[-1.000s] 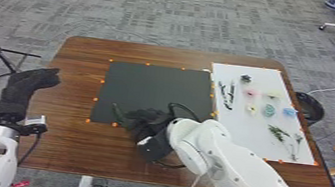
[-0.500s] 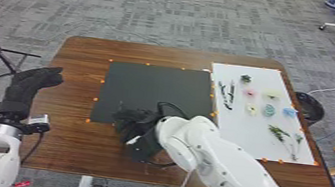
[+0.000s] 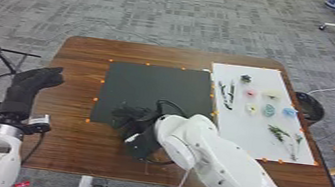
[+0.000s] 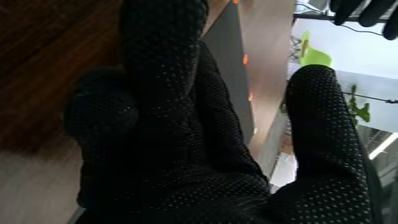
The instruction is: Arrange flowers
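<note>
Now, right hand point(image 3: 132, 121): is sitting a little farther left than in the earliest frame, over the black mat's point(image 3: 156, 83) near edge.
Green leaf-like piece: was showing beside that hand's fingers earlier; is now staying out of sight.
Right hand's state: is standing wide, its thumb point(image 4: 315, 115) well apart from its mostly straight fingers point(image 4: 164, 65).
Left hand point(image 3: 33, 82): is hanging by the desk's point(image 3: 70, 141) left edge, mostly closed.
Flowers: are lying on the white sheet point(image 3: 231, 133), well to the right of the right hand; dark point(image 3: 246, 78), pink point(image 3: 251, 93), cream point(image 3: 272, 94), yellow point(image 3: 253, 109), teal point(image 3: 269, 111) and blue point(image 3: 289, 112) heads are showing.
Green sprigs point(image 3: 278, 132): are lying nearer the sheet's close end.
Dark stems point(image 3: 230, 96): are lying along its left side.
Hidden: the right hand is covering part of the mat; anything beneath is impossible to tell.
Hard to make out: the stems are blending together.
</note>
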Controlling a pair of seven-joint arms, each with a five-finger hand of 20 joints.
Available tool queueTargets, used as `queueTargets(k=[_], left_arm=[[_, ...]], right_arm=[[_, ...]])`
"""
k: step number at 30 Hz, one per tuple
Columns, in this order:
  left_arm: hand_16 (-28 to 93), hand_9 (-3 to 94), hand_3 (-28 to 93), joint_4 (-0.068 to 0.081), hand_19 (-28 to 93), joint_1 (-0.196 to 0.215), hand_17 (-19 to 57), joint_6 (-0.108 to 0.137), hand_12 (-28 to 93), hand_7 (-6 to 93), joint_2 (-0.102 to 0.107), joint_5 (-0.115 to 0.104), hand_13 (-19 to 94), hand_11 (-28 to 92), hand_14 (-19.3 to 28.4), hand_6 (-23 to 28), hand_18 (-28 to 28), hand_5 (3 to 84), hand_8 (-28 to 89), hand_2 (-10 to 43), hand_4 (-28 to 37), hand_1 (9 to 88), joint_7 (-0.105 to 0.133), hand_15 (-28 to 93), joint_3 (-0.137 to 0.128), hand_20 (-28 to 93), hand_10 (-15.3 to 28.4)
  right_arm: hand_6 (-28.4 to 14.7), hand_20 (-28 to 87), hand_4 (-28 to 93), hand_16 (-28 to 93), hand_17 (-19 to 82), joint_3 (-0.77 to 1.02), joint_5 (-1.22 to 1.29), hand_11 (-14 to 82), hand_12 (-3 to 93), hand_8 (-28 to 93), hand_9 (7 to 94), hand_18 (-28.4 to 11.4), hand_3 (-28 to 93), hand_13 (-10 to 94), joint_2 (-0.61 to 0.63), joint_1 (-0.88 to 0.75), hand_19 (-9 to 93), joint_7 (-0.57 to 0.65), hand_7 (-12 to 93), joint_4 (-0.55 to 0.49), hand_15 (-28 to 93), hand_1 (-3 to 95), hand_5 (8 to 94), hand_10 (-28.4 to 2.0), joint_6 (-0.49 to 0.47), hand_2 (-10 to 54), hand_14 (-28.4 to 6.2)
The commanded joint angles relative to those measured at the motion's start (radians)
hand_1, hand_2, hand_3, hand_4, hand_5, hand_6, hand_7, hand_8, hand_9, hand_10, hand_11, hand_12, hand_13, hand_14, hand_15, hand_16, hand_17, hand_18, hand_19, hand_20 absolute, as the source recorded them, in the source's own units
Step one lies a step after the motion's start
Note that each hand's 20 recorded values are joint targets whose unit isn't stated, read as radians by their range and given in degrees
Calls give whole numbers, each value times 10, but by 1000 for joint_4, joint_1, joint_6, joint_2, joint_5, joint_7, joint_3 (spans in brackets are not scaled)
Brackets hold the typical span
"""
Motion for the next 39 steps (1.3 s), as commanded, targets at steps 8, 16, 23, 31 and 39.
queueTargets(k=[8, 16, 23, 31, 39], left_arm=[[10, 501, 668, -2, 108, 1, 85, -8, 150, 155, -3, 4, 408, 227, 185, 21, 121, 520, -68, 77, -283, 238, -10, 280, -2, 192, 145], [10, 500, 668, -1, 108, -12, 85, -5, 149, 155, 6, 2, 408, 227, 185, 21, 121, 520, -68, 78, -283, 238, -9, 280, 12, 192, 145], [10, 500, 668, 9, 108, -29, 84, -10, 149, 155, 6, 2, 408, 226, 185, 22, 121, 520, -68, 78, -283, 236, -7, 279, 23, 191, 145], [10, 499, 669, 15, 108, -36, 84, -12, 149, 155, 4, 1, 408, 226, 186, 21, 121, 520, -68, 77, -283, 234, -6, 281, 27, 191, 144], [10, 500, 668, 23, 108, -48, 84, -18, 149, 153, 2, 0, 407, 225, 185, 22, 121, 520, -68, 78, -283, 233, 0, 280, 39, 190, 144]], right_arm=[[-111, 318, -46, 324, 679, -16, 100, 82, 131, -39, 660, -85, 501, 918, 25, -52, 830, 6, 60, -95, 371, 283, 604, -216, 2, 95, -81], [-108, 306, -49, 315, 671, -21, 139, 69, 124, -48, 585, -89, 490, 896, -12, -4, 820, 23, 47, -44, 361, 276, 576, -217, -59, 100, -94], [-117, 289, -47, 296, 659, -25, 113, 62, 118, -50, 542, -93, 464, 876, -25, 13, 807, -15, 37, -12, 358, 276, 532, -207, -39, 109, -105], [-113, 287, -46, 284, 626, -20, 54, 57, 109, -49, 512, -115, 466, 861, -31, 16, 823, -31, 35, 19, 357, 267, 524, -196, -48, 113, -109], [-110, 275, -49, 279, 619, -5, 35, 55, 101, -49, 496, -119, 476, 864, -46, 25, 835, -46, 31, 47, 367, 259, 514, -188, -11, 115, -106]])
